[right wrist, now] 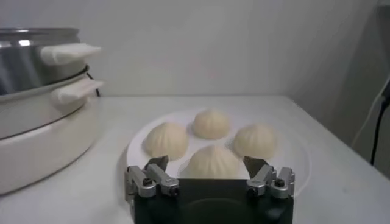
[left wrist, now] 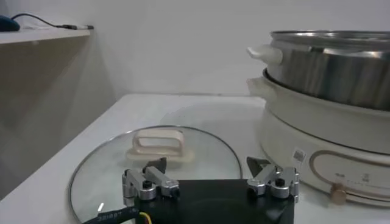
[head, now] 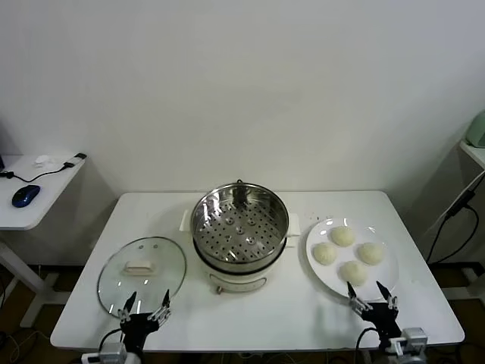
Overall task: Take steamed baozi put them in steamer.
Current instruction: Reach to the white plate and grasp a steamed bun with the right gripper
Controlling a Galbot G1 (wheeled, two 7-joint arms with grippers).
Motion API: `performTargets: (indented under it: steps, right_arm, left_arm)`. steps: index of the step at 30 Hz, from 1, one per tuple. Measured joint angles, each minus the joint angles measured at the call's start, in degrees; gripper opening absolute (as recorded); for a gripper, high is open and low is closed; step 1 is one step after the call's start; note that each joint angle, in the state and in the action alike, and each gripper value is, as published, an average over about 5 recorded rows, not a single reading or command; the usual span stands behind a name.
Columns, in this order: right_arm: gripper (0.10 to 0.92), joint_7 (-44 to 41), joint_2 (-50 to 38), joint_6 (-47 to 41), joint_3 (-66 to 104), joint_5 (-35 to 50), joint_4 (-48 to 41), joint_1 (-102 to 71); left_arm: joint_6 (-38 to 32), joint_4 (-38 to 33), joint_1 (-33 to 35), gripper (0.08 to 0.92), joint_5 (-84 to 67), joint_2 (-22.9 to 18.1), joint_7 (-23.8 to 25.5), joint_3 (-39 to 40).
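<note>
White table (head: 250, 318), head view shows steamer (head: 239, 227) tray

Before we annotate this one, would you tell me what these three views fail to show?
- Steamer tray: seen only in the head view; both wrist views show just the outer wall.
- Nearest steamed baozi: its lower part is hidden behind the right gripper.
- Glass lid: its near edge is covered by the left gripper.
- Plate: its near rim is hidden by the right gripper.

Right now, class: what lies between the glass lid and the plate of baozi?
In the head view, the steamer stands between the glass lid and the plate holding four baozi, its perforated tray empty.
</note>
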Motion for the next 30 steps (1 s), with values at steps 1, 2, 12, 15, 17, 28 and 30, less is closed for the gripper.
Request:
performTargets:
  steps: [1, 2, 12, 15, 17, 28, 30]
  right_arm:
    - [0.823, -0.2, -0.6, -0.46, -0.31, -0.1, -0.5, 1.19]
    - [0.823, -0.45, -1.21, -0.9, -0.69, -0.22, -1.02, 2.41]
    - [0.823, -17.12, -18.27, -5.56, -19.29, -7.01, -14.09, 31.75]
    - [0.823, -26.71, -23.1, -2.97, -28.78, -10.2, -18.77, 42.05]
    - [0.823, -33.4, -25.47, -0.19, -35.86, -12.37, -22.09, 49.27]
    - [0.823, -59.97, -27.46, 10.77, -76.54, -17.95, -38.68, 85.53]
    - [0.823, -61.74, -26.24, 10.95, -82.23, -17.71, -41.06, 89.22]
  left_arm:
    - [0.0, 0.0, -0.01, 0.823, -0.02, 0.06, 0.01, 0.04]
    - [0.0, 0.0, -0.01, 0.823, -0.05, 0.12, 0.02, 0.08]
    - [-0.58, 0.14, 0.0, 0.823, -0.95, 1.23, 0.01, 0.29]
    - [-0.82, 0.48, -0.04, 0.823, -1.08, 1.42, 0.0, 0.35]
    - [-0.98, 0.72, -0.08, 0.823, -1.1, 1.53, -0.01, 0.46]
    - [-1.7, 2.26, -0.6, 0.823, -1.13, 1.87, 0.07, 0.91]
    - [-1.81, 2.52, -0.76, 0.823, -1.15, 1.89, 0.08, 0.88]
